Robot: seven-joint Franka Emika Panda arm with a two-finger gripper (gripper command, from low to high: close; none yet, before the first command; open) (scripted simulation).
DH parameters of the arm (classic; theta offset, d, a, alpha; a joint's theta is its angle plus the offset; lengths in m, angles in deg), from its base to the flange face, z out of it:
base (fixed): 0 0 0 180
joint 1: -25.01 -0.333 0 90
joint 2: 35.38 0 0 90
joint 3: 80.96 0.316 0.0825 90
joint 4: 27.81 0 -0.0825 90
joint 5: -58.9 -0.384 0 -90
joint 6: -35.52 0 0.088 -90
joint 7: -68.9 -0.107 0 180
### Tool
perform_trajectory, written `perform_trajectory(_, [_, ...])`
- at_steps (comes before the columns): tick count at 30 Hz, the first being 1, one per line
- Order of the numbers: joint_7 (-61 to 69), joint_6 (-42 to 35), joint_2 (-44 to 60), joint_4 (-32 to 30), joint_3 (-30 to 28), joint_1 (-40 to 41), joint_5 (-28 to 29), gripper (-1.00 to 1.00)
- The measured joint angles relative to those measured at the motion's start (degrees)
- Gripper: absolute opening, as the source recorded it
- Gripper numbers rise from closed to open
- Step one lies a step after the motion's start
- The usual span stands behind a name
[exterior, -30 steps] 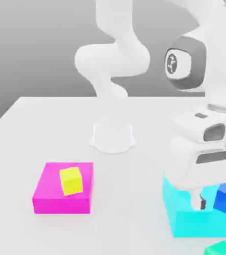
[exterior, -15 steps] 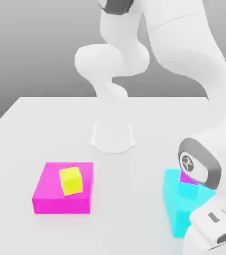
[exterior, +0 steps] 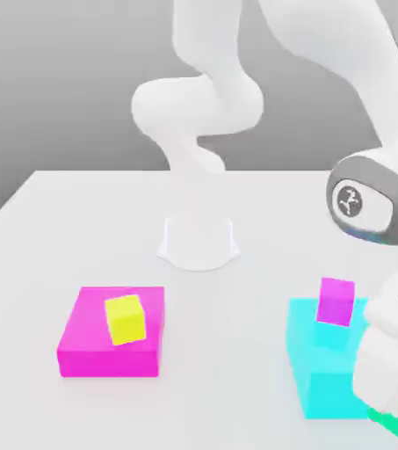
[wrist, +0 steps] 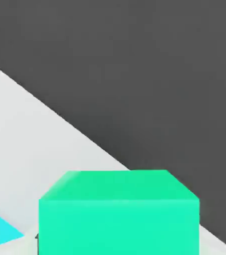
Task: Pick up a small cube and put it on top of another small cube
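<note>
The gripper (exterior: 394, 420) is clamped on the teal-green cube (wrist: 118, 213), which is just beside the big cyan block (exterior: 325, 373), at that block's near corner on the exterior view's right. The grasp step is judged done; lifting is under way and stacking is left. The yellow cube (exterior: 125, 319), on the magenta block (exterior: 110, 344) well apart from the cyan block, is a likely target. No writing can be read.

White table (exterior: 53, 228) under a grey backdrop. Flat magenta block (exterior: 110, 343) toward the exterior view's left, small yellow cube (exterior: 125, 319) on top, turned slightly. Big cyan block (exterior: 318, 369) toward the right, small magenta cube (exterior: 336, 301) on its top.
</note>
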Motion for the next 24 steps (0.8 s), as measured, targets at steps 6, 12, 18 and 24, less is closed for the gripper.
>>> perform_trajectory(6, [16.93, -3.12, -12.77, -9.76, 2.91, 0.03, -8.27, -1.0])
perform_trajectory(12, [33.65, -6.9, -25.65, -19.58, 1.09, -4.36, -16.23, -1.0])
perform_trajectory(18, [44.63, -6.48, -32.35, -27.53, -0.68, -8.27, -20.39, -1.0])
perform_trajectory(24, [44.2, 1.75, -26.42, -29.91, -0.05, -7.91, -19.46, 1.0])
